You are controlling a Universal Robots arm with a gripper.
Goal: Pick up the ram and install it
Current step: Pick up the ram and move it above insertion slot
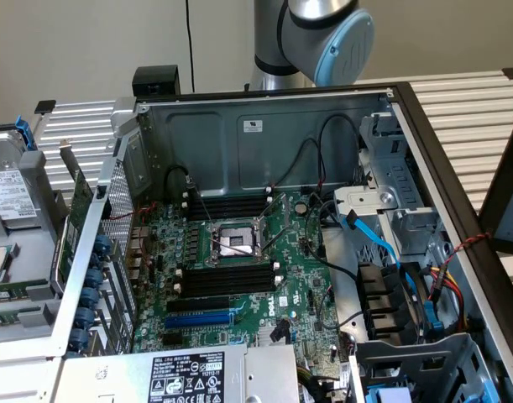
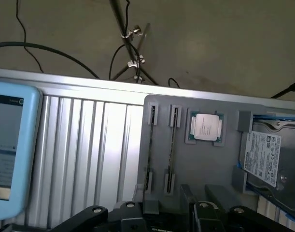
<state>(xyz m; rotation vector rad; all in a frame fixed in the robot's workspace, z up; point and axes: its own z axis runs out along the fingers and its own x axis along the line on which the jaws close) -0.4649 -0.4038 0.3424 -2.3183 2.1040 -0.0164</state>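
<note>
Now | tool (image 2: 168,202) spread apart, gripping nothing (above gray tray (image 2: 205,164)) | ram (image 2: 173,145) edge-on in tray slot

Plain wall (image 1: 71,50), ribbed metal table (image 1: 483,109).
The beige wall sits at 12 o'clock in the exterior view, behind the table; tripod legs (image 2: 133,63) and black cables (image 2: 50,48) rest on grey-beige floor (image 2: 224,43).
</note>
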